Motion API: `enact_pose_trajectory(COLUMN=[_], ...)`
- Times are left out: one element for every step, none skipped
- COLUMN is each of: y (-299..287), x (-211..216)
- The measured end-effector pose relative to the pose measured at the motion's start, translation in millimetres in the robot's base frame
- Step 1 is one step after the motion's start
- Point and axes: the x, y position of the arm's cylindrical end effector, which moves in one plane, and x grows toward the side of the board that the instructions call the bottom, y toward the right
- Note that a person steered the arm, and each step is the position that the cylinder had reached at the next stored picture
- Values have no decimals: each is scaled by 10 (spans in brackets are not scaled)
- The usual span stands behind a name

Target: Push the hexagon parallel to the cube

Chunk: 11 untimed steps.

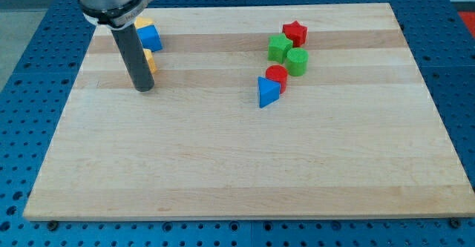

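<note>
No claw shows, so I cannot tell its state. My tip [143, 88] stands below the blue cube [151, 38]. The yellow block [151, 61], probably the hexagon, lies between them. Push slowly through its centre along the counter [223, 165].

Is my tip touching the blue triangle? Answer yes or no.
No: my tip sits at the view's left beside a yellow block, far from the blue triangle, which lies mid-board against the red cylinder.
</note>
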Motion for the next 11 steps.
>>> enact_pose_trajectory(y=[0, 145, 145, 86, -66, -240, -330, -374, -367, -233, 228], x=[-10, -86, -206, -211, -219, -253, -584, -701, -632, -668, -595])
